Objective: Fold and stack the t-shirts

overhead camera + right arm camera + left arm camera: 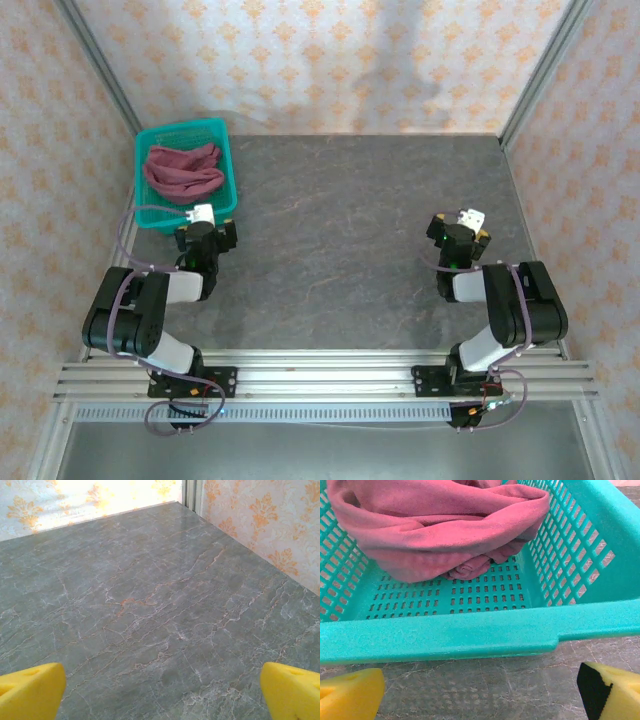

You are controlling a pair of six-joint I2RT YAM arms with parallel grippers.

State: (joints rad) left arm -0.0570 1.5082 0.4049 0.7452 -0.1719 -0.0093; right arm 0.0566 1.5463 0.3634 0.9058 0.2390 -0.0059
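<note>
Lying bunched in soft, rounded folds, the maroon t-shirt (440, 525) sat inside a teal plastic basket (445, 637), whose floor and walls were pierced with rows of small slots and whose rim was smooth and thick. The basket stood at the far left corner of the grey, marble-veined worktop (340, 250). The left jaws stood wide apart and held nothing. Their yellow wedge-shaped pads (350, 695) were low over the worktop just outside the basket's near rim, so the t-shirt lay beyond them, across that rim and not touching them. The right jaws, also spread wide and holding nothing, hung with their yellow pads (30, 692) over the veined surface on the right side, well apart from the t-shirt.
</note>
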